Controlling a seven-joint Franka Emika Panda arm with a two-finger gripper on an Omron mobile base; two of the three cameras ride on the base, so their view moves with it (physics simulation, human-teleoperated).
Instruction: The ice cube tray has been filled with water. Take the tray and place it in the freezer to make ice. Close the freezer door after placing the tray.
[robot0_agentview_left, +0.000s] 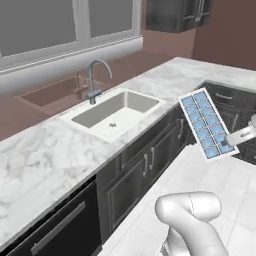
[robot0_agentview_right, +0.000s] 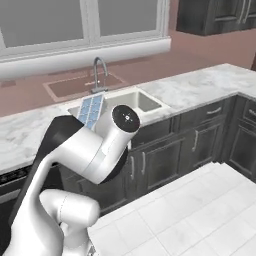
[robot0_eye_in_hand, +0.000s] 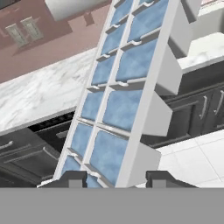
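The ice cube tray (robot0_agentview_left: 206, 122) is a flat white rectangle with two rows of pale-blue water cells (robot0_agentview_left: 201, 121). It hangs tilted in the air over the floor, beside the counter corner. My gripper (robot0_agentview_left: 225, 144) is shut on its lower end, coming in from the right. In the hand view the tray (robot0_eye_in_hand: 118, 96) runs up and away from between my fingertips (robot0_eye_in_hand: 74, 178), and the gripper (robot0_eye_in_hand: 116, 181) clamps its near end. In the right base view a corner of the tray (robot0_agentview_right: 91, 111) peeks out behind my arm. The freezer and its door are out of view.
A marble counter (robot0_agentview_left: 40, 155) with a sink (robot0_agentview_left: 112, 112) and faucet (robot0_agentview_left: 95, 80) runs along the left under a window. Dark cabinets (robot0_agentview_left: 145, 165) stand below it, and more at the far right (robot0_agentview_left: 235, 107). White tile floor (robot0_agentview_left: 220, 175) lies under the tray.
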